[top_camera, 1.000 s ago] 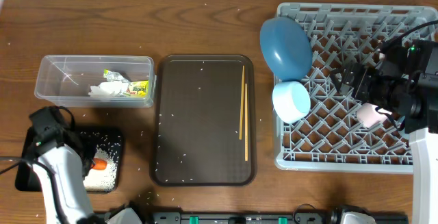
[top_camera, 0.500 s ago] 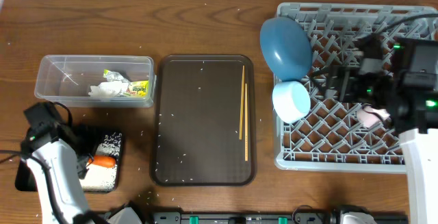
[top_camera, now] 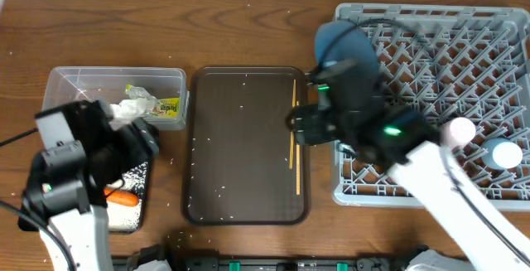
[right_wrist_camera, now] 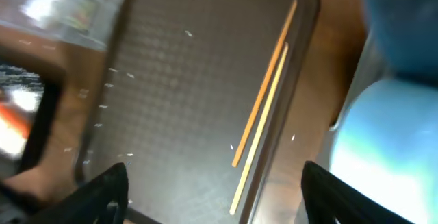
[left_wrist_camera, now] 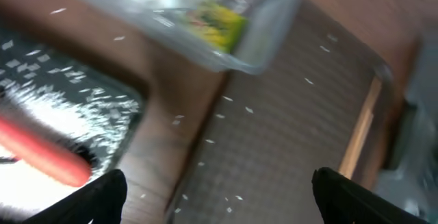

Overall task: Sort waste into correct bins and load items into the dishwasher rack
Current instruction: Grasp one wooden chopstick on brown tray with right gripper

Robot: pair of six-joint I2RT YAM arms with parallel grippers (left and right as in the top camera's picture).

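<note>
The clear tub (top_camera: 70,84) is holding the yellow-green wrapper (top_camera: 168,106) and the white napkin (top_camera: 132,107). The black tray (left_wrist_camera: 82,80) is holding the carrot (top_camera: 124,197) and the rice (top_camera: 124,215). The chopsticks (top_camera: 293,130) are lying on the brown tray (top_camera: 240,147). The blue plate (top_camera: 339,43), the pink cup (top_camera: 458,130) and the light-blue cup (top_camera: 501,152) are sitting in the grey rack (top_camera: 447,31). The left gripper (left_wrist_camera: 219,190) and the right gripper (right_wrist_camera: 219,190) are both spreading their jaws wide and holding nothing.

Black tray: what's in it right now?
In the black tray lie the orange carrot and a spread of white rice grains. The left arm covers the tray's left part from overhead, so anything lying there cannot be seen.
</note>
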